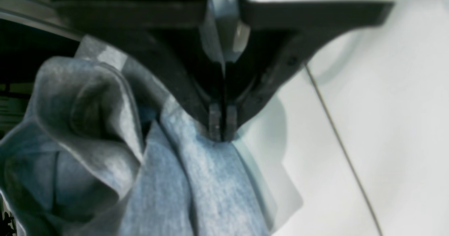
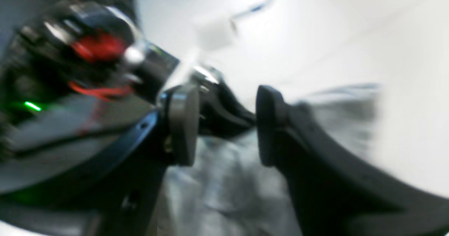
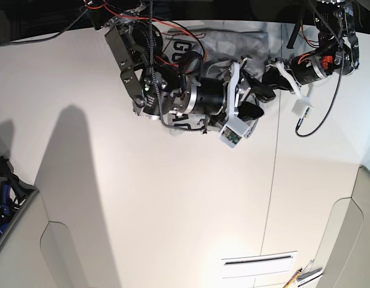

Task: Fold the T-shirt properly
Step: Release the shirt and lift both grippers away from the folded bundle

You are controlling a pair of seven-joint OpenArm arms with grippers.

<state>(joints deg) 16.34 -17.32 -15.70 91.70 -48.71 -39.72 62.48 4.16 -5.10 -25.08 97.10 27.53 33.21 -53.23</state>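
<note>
The T-shirt lies rumpled on the table, the left jaws pressed shut at its edge, maybe pinching it steady. The right jaws stand half open and empty above it, presumably positioned for a fold.

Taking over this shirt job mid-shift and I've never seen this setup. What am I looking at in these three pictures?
It is a two-armed robot. The base view looks down on both arms: the left arm is on the picture's right, the right arm on its left. The other two views come from cameras on the arms' wrists.

On the white table lies a crumpled grey T-shirt with black lettering, partly hidden by the right arm. The left gripper is shut, its tips against the cloth; I can't tell if any is pinched. The right gripper is open, over the shirt, holding nothing.
</note>
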